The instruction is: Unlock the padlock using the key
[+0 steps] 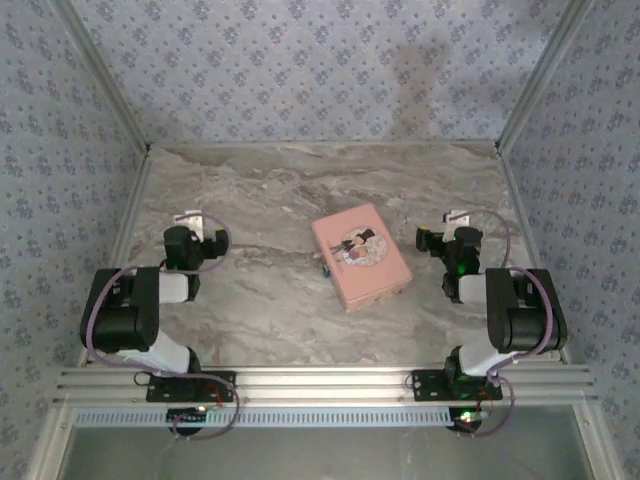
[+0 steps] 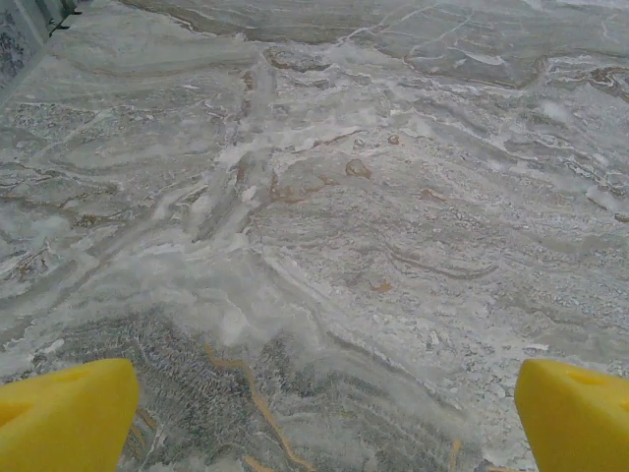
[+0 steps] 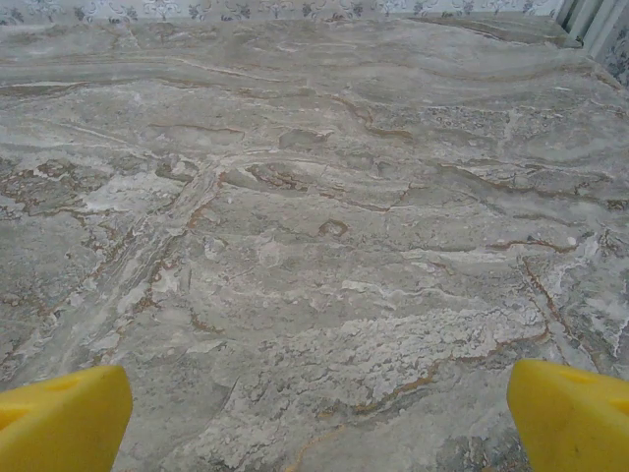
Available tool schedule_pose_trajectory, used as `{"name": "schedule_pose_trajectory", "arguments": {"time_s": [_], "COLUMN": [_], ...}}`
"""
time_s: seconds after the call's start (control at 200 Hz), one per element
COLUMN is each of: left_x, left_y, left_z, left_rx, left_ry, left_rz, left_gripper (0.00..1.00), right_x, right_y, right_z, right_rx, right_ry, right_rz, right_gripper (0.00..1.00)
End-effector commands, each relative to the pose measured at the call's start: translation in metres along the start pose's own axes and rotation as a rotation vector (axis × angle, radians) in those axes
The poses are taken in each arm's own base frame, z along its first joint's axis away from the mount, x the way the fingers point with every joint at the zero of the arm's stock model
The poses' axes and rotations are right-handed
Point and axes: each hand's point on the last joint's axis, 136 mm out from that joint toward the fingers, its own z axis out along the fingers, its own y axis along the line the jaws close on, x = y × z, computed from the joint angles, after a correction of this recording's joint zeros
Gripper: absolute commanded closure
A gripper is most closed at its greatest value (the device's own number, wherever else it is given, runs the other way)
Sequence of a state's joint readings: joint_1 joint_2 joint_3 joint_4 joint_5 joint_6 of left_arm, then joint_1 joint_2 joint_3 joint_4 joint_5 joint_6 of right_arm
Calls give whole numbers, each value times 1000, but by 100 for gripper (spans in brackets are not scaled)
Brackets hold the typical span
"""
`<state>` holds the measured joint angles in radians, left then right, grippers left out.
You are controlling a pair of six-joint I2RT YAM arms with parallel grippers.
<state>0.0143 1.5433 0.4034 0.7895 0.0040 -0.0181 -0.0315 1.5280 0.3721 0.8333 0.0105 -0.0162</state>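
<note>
A pink rectangular tin (image 1: 361, 255) with a cartoon couple on its lid lies in the middle of the marble table. A tiny dark speck at the tin's left edge looks like the padlock (image 1: 325, 268). I cannot make out the key. My left gripper (image 1: 196, 226) hovers well left of the tin, and my right gripper (image 1: 455, 228) hovers to its right. In the left wrist view the left gripper (image 2: 324, 418) is open, its yellow fingertips (image 2: 64, 413) wide apart over bare marble. The right gripper (image 3: 319, 418) is open too, its yellow fingertips (image 3: 570, 413) with nothing between them.
Patterned walls with metal posts (image 1: 110, 90) enclose the table (image 1: 270, 180) on three sides. An aluminium rail (image 1: 320, 385) carrying both arm bases runs along the near edge. Marble lies bare between each gripper and the tin.
</note>
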Motion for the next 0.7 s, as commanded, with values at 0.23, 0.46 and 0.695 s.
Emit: {"name": "schedule_pose_trajectory", "arguments": {"time_s": [0.23,0.46,0.695], "left_x": [-14,-14,-14], "left_y": [1,2,2], "left_z": [0,0,0], "left_rx": [12,16,17], "left_ry": [-44,-42,-43], "left_rz": [1,-3,-4], "left_gripper": [2,2,2], "right_x": [-6,-6,-6], "right_y": [-1,-1,-1], "right_z": [2,2,2], "right_rx": [-1,-1,-1], "right_ry": [-6,-6,-7], "right_rz": [-10,-10,-10], "right_gripper": [0,0,0]}}
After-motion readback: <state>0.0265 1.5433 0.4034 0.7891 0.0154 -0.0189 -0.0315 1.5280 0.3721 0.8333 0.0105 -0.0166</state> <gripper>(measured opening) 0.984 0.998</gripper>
